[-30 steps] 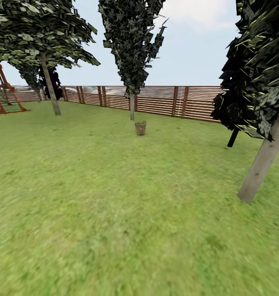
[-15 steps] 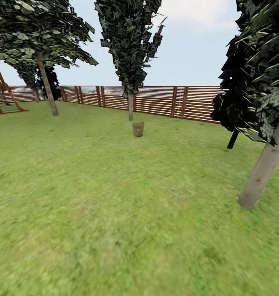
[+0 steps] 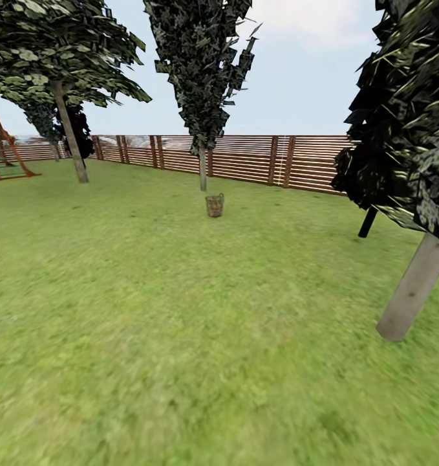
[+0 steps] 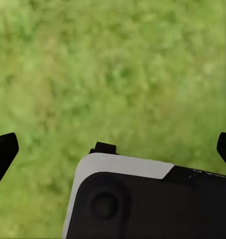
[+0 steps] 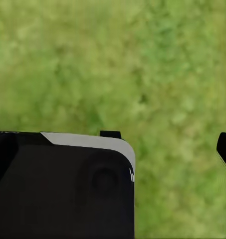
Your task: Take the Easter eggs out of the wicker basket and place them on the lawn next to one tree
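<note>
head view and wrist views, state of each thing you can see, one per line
basket: upright on the lawn, far off, in front of a slim tree; contents too small to tell
lawn: flat green grass
thick tree: trunk leaning, near right
fence: standing along the far edge
playset: standing at far left
left end effector: open, over grass, holding nothing
right end effector: over grass, opening unclear
</note>
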Controlling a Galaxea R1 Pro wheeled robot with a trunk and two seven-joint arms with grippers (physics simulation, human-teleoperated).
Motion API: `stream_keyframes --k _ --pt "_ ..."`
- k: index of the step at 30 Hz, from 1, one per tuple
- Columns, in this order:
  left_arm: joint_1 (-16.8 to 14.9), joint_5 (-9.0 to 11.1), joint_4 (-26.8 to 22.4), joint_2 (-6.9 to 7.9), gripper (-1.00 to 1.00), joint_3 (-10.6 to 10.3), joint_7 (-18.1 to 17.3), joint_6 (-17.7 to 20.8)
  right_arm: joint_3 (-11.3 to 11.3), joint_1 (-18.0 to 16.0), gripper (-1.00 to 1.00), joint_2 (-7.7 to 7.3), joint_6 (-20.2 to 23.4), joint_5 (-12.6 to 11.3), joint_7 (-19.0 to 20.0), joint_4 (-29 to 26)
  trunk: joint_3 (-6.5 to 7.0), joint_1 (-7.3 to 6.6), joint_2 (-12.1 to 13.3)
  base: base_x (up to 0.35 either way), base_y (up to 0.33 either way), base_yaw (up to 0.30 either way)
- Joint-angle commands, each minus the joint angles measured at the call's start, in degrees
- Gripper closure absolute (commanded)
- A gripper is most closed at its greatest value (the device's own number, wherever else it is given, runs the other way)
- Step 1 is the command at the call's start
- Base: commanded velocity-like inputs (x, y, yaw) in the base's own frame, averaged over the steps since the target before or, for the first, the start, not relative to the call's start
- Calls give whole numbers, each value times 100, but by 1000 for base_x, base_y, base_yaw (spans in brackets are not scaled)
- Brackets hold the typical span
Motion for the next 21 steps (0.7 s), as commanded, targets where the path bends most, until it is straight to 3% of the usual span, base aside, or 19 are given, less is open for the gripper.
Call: stream_keyframes --k 1,21 --pt "-2 34 0 0 -100 -1 -2 -13 25 -4 -100 2 -12 22 -48 6 -6 3 -3 320 -77 0" --pt "-2 37 0 -3 -100 -1 -2 -13 25 -4 -100 2 -14 22 -46 6 -6 3 -3 320 -75 0"
